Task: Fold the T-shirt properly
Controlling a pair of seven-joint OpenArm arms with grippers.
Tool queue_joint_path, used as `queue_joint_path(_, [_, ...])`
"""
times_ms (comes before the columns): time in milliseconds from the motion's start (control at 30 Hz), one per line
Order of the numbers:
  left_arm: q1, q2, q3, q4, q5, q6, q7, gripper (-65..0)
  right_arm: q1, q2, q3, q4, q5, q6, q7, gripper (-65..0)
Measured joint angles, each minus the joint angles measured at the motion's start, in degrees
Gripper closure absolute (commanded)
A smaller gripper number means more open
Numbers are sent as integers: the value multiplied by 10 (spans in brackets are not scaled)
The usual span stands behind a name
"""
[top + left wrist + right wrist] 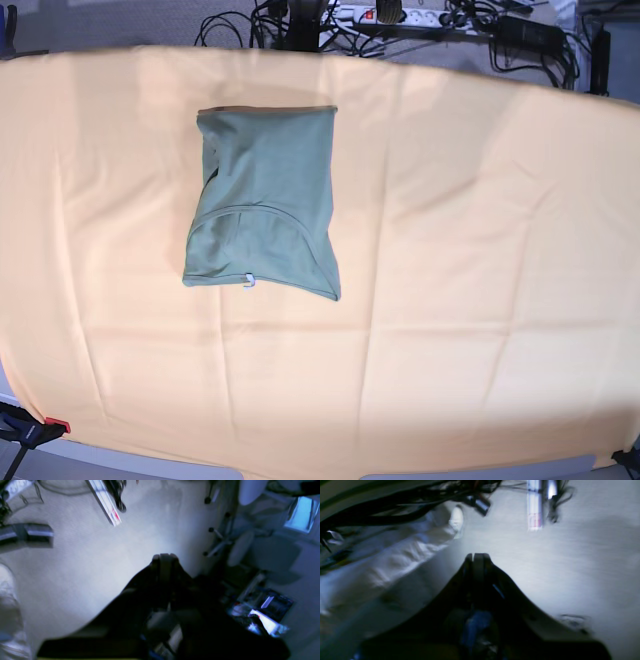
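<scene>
T-shirt (265, 200) lies folded into a compact rectangle, neck tag toward the near edge, left of centre on the yellow cloth (480, 250) covering the desk. Fold looks done. Left fingers (163, 556) and right fingers (477, 555) both pressed together, empty, apparently pointed at the floor; views blurry.

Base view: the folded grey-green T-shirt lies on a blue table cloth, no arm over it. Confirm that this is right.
Not quite: the table cloth is yellow-orange, not blue, as the base view shows. The rest holds: the grey-green T-shirt lies folded on it, and no arm is over it.
</scene>
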Motion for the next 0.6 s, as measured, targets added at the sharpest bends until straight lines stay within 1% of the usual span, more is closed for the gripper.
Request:
queue_joint_path(33, [-3, 2, 27, -28, 13, 0, -16, 0, 9, 1, -21, -30, -1, 0, 2, 0])
queue_joint_path(67, [-10, 2, 57, -57, 24, 0, -39, 0, 21, 3, -44, -60, -14, 0, 4, 0])
queue_joint_path(133, [-40, 4, 115, -114, 61, 0, -68, 0, 52, 9, -87, -122, -60, -2, 10, 0])
queue_joint_path(200, [-86, 7, 168, -174, 94, 0, -95, 0, 87, 18, -126, -180, -104, -2, 38, 0])
queue_joint_path(267, [-138, 9, 213, -230, 118, 3, -126, 0, 131, 23, -159, -235, -161, -2, 83, 0])
queue_joint_path(333, [-195, 22, 246, -283, 159, 6, -143, 0, 177, 24, -190, -291, -224, -4, 142, 0])
queue_joint_path(400, [-253, 44, 277, -335, 214, 8, -167, 0, 219, 26, -220, -342, -292, -2, 205, 0])
queue_joint_path(533, [-342, 90, 338, -443, 300, 8, -235, 0, 287, 23, -283, -446, -427, -4, 356, 0])
queue_joint_path(600, [-379, 108, 366, -492, 342, 7, -288, 0, 321, 23, -314, -495, -485, -4, 441, 0])
